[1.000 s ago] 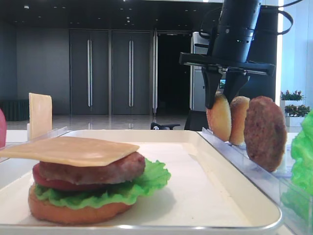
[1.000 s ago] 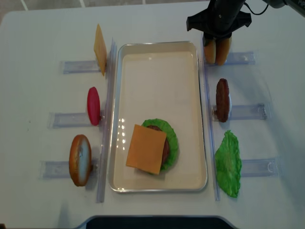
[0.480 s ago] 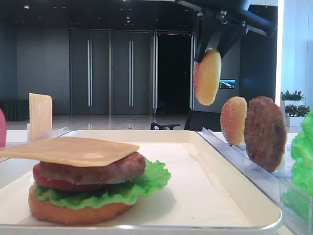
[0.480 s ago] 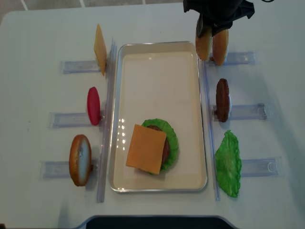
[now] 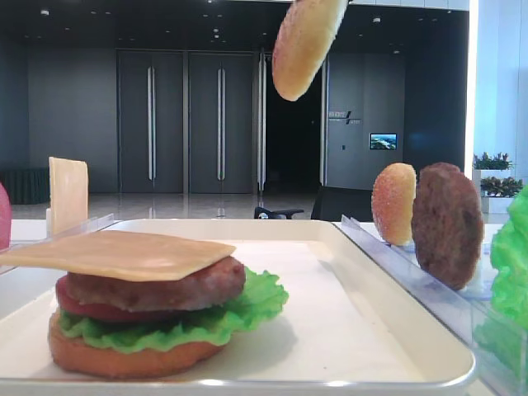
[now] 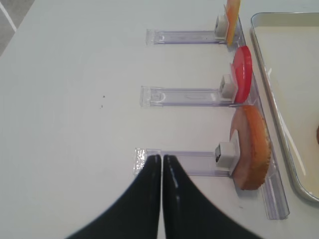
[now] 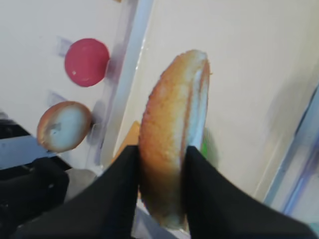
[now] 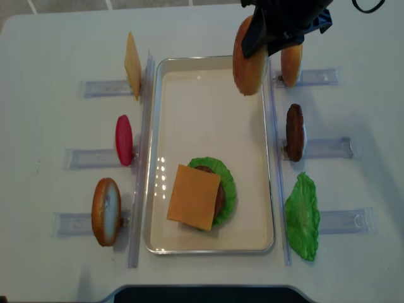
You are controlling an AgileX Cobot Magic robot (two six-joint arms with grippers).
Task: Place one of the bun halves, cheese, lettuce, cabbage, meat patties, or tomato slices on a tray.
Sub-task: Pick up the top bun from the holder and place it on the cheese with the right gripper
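Right wrist view: fingers (image 7: 159, 172) hide bun top (image 7: 172, 134) base (blurred)

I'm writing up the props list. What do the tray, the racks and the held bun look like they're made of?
Tray: glossy white, likely enamelled metal or plastic; it shows bright glints. Racks: clear plastic, the table shows through. Bun: probably a rigid replica, matte speckled crust; it keeps its shape on edge between the right gripper's jaws.

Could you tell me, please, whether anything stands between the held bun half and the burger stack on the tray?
Nothing visible does. The right gripper holds the bun half in the air over the tray, and only bare tray floor lies between it and the cheese-topped stack.
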